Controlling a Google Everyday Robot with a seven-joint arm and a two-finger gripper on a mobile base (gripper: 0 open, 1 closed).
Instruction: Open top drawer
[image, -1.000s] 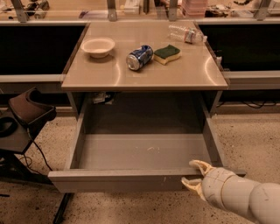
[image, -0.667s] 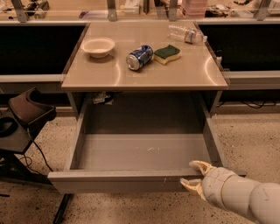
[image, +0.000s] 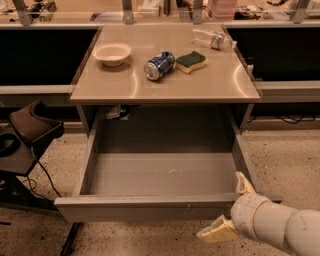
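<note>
Gripper: my gripper (image: 227, 209) is straddling the right front corner of the top drawer (image: 140, 209), fingers spread, clamping nothing.
Risk: withdrawing carelessly, I am risking my inner finger hooking the front panel and jolting it.
Drawer: it is standing wide open below the tabletop (image: 200, 85), front facing me, long axis running left-right.
Can: the can (image: 159, 65) is lying sideways, likely rolling if jolted.
</note>
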